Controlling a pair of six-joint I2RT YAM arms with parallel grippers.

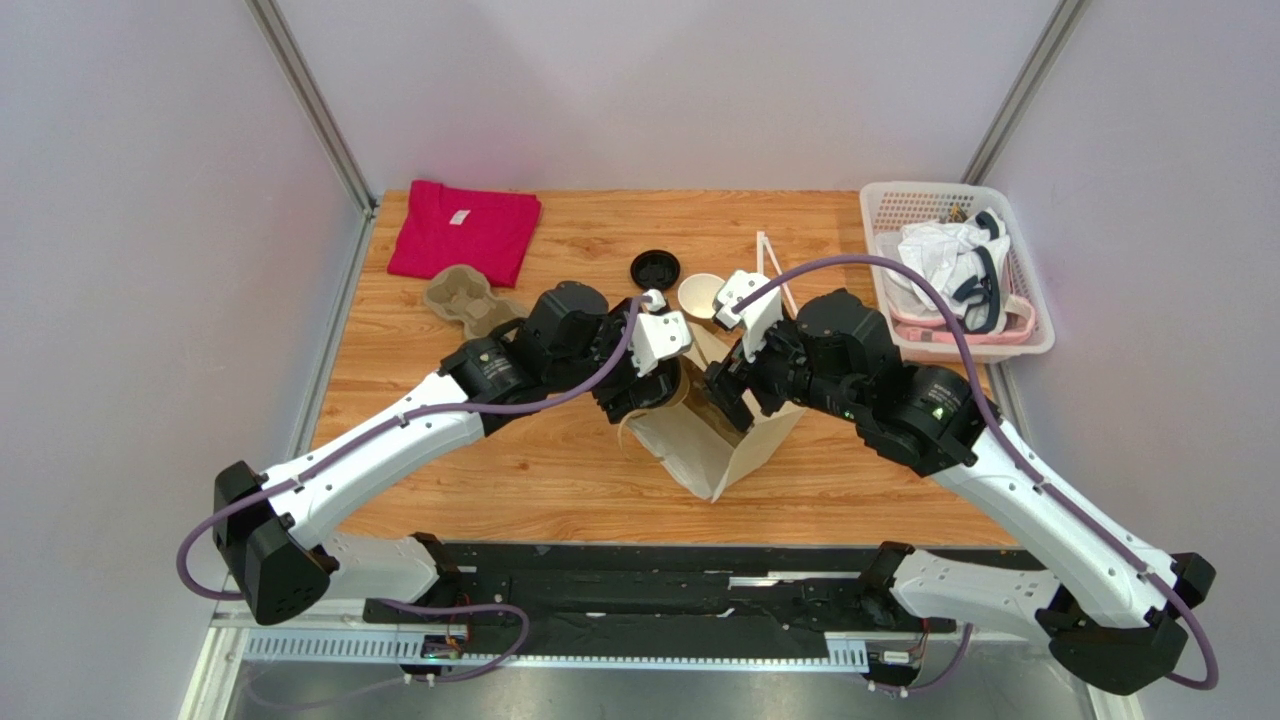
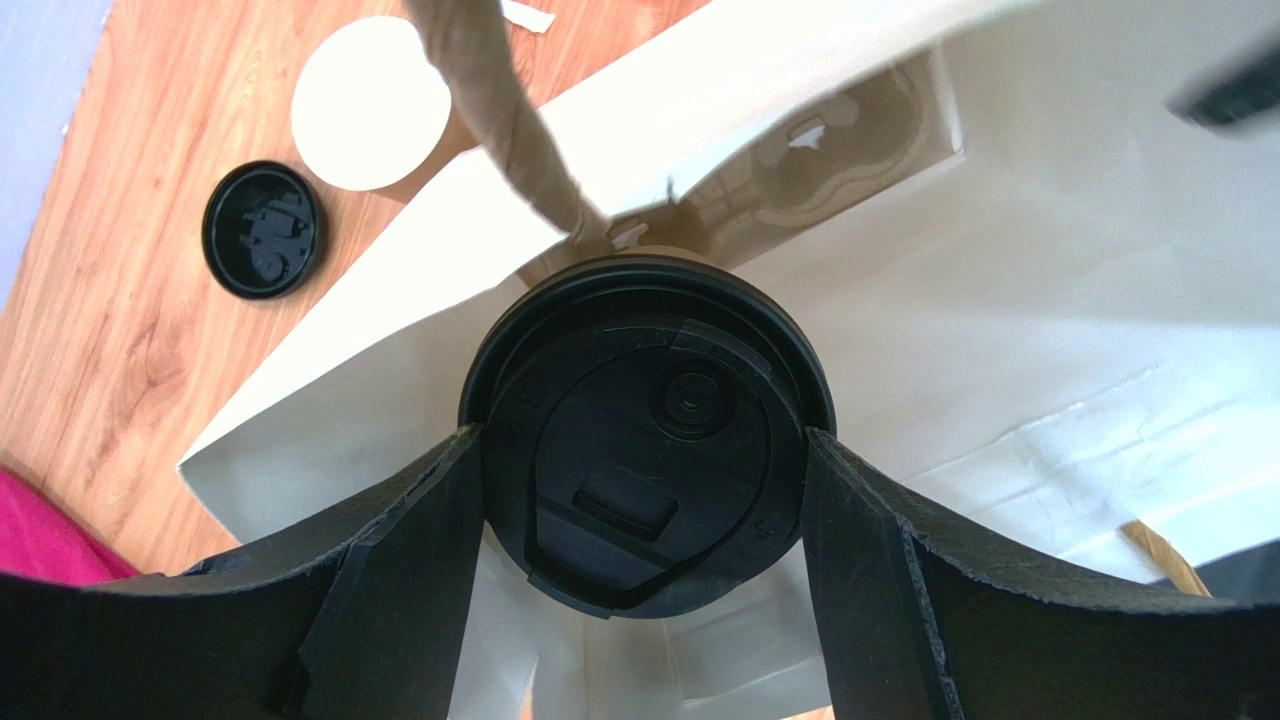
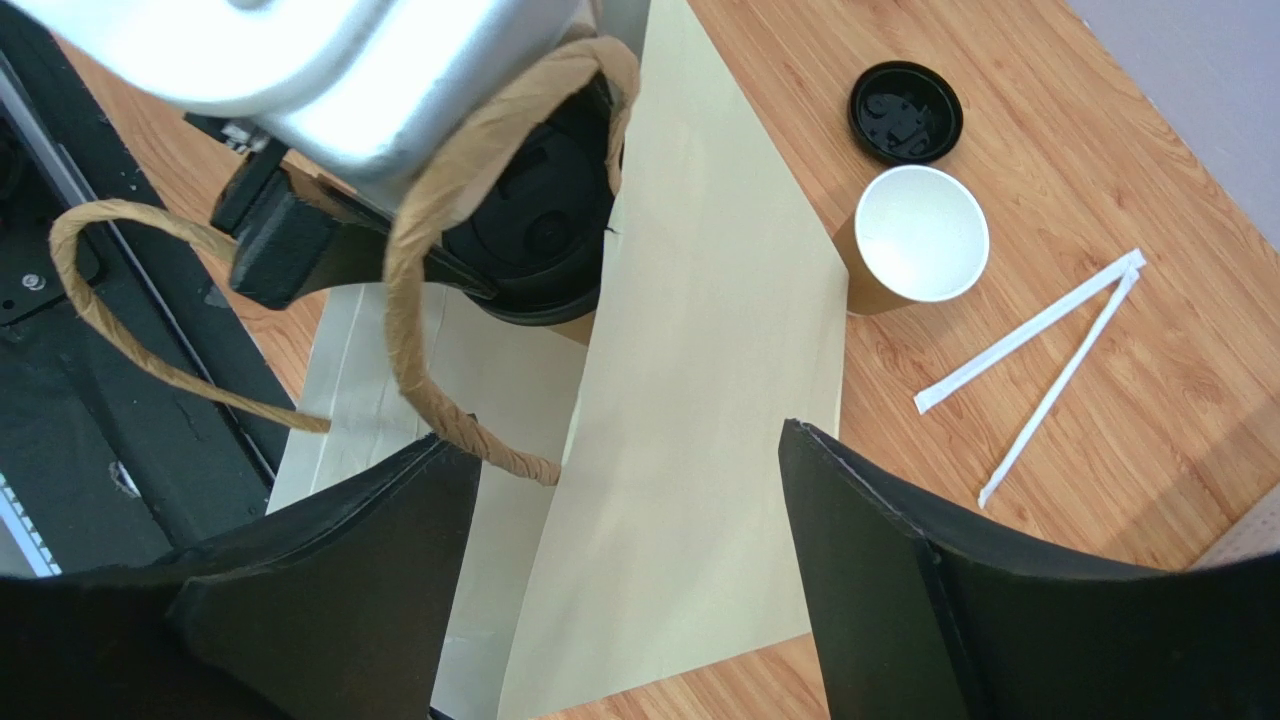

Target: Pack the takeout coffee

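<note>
The takeout coffee (image 2: 661, 405), a tan cup with a round black lid, sits between the fingers of my left gripper (image 2: 646, 450), which is shut on its sides. It hangs in the mouth of the open paper bag (image 2: 1052, 300), whose white inside lies all round it. In the top view the left gripper (image 1: 661, 375) holds the cup (image 1: 675, 390) over the bag (image 1: 718, 443). My right gripper (image 3: 631, 450) is open, its fingers either side of the bag's tan side panel (image 3: 706, 390), near a twisted paper handle (image 3: 451, 300). It also shows in the top view (image 1: 733, 393).
An open tan cup (image 1: 700, 294) with a white inside and a loose black lid (image 1: 654, 270) stand behind the bag. Two white straws (image 3: 1052, 338) lie to the right. A cardboard cup carrier (image 1: 469, 297), a red cloth (image 1: 463, 228) and a white basket (image 1: 887, 195) of items are at the back.
</note>
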